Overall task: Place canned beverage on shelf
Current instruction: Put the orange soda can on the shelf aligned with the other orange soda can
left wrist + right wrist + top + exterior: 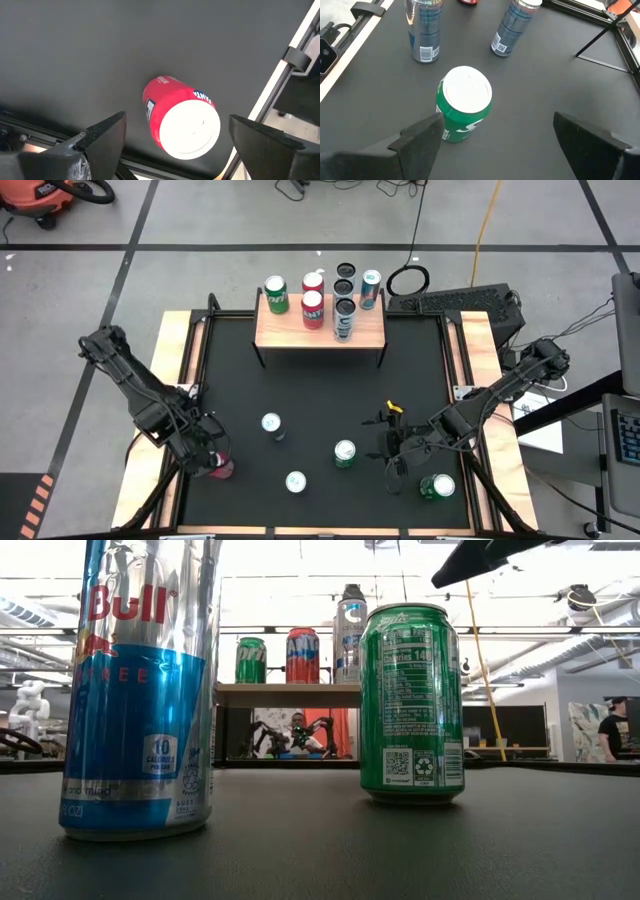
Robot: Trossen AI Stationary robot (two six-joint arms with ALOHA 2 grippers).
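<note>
Even overhead light in high view, shadows short and soft on matte black table top. Low view: bright ceiling strips blow out background, glare streaks down tall silver-and-blue slim can; room behind soft. Wrist views: white lids of red can and green can overexposed; near dark fingers blurred.

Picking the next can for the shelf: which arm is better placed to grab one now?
Either, though the left looks slightly better: the left gripper hangs open right over the red can. The right gripper, open, has the green can just ahead.
</note>
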